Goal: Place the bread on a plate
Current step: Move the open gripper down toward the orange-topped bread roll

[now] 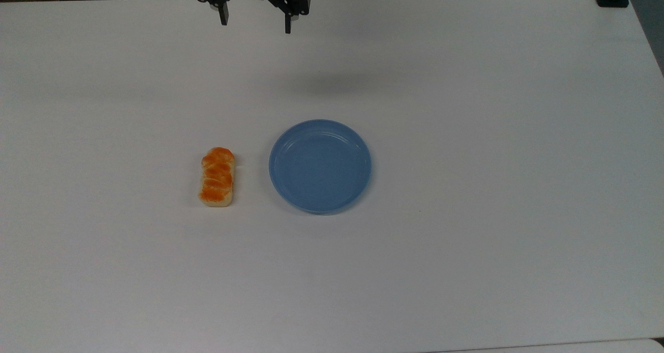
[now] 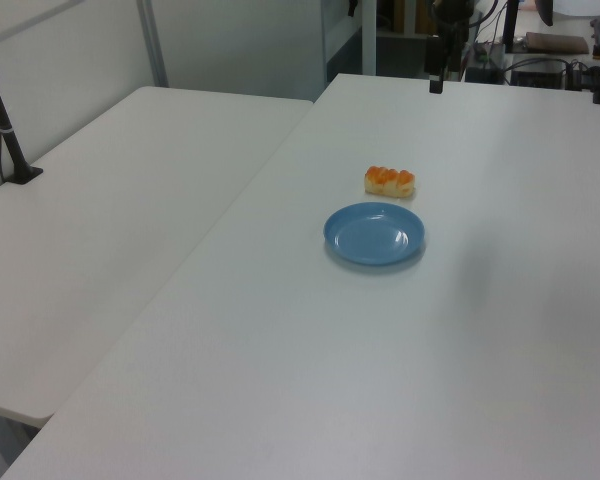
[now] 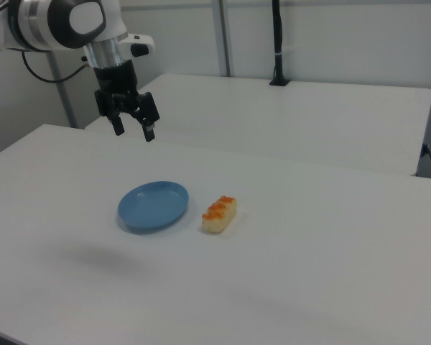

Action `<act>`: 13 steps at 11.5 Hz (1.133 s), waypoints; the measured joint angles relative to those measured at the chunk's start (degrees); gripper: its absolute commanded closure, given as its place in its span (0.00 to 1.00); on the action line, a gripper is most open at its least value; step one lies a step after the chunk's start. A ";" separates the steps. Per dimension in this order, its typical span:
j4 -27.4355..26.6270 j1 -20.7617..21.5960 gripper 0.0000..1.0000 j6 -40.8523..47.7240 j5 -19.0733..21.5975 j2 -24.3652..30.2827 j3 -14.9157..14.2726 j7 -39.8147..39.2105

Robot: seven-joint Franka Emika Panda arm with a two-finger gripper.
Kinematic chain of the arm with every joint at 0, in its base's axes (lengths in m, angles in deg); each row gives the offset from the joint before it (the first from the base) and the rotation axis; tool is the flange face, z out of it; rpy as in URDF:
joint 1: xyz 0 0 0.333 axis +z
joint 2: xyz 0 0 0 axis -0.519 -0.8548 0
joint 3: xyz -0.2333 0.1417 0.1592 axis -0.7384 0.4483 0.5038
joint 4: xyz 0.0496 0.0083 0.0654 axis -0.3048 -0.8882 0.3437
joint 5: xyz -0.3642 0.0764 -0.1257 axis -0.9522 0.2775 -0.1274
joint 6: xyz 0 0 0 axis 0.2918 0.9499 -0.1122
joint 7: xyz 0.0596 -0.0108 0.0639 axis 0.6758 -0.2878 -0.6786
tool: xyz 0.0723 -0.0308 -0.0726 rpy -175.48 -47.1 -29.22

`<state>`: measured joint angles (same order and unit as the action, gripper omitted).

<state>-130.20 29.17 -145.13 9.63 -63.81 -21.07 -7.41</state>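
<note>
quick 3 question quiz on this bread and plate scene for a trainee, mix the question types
1. True or false: the bread lies on the plate.
2. In the right view, the bread is on which side of the plate? A) the right view's left B) the right view's right
3. Fill in: the gripper is ____ and holds nothing.

Key:
1. False; it lies on the table, beside the plate, apart from it.
2. B
3. open

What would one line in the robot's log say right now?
gripper: open, empty, raised | bread: on table beside plate, apart | plate: empty | task: not started
</note>
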 measured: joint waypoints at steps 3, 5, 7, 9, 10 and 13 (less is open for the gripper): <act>-0.01 -0.63 0.00 -0.02 0.00 0.00 -0.09 -3.42; -0.02 -1.39 0.00 -0.70 0.00 -0.09 -0.17 -4.47; -0.14 -2.42 0.00 -1.25 0.00 -0.68 -0.22 -5.17; -0.35 -3.56 0.00 -4.20 0.00 -2.38 -0.27 -5.53; -0.38 -4.22 0.00 -6.05 0.00 -3.55 -0.27 -5.65; -0.45 -6.05 0.00 -11.28 0.00 -7.14 -0.29 -6.17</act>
<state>-130.64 23.13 -156.40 9.64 -70.95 -21.36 -13.58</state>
